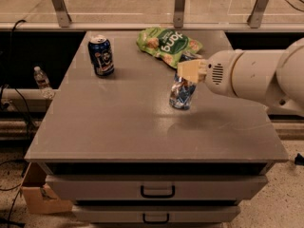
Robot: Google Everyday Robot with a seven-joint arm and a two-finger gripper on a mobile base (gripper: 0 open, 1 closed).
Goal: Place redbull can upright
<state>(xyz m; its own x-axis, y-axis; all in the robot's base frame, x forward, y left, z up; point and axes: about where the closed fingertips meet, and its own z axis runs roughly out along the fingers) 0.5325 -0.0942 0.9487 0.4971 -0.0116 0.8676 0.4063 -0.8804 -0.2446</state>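
Showing the redbull can [182,95] right of centre on the grey table [118,127], approx. upright with its top leaning slightly to the right. Its base is at the tabletop or just above it; I can't tell which from this view. A faint reflection lies on the surface below it.

Gripper [189,72]: tan, around the can's upper half, reaching in from the right. I read the jaws as closed around the can's upper half, with its top showing beyond them. The white arm [251,75] runs from the gripper to the right edge of the view, above the table's right side.

Other items, going outward:
- Green snack bag [166,44], lying flat at the back of the table, just behind the can and gripper; its right end is partly covered by the gripper.
- Dark-blue can [100,56], upright, back-left of the table, well apart from the redbull can.
- Drawers w/ dark handles [157,191] under the tabletop, front side.
- Small water bottle [42,80] standing left of the table, lower down.
- Cardboard box [40,196] on the floor at the table's front-left corner.
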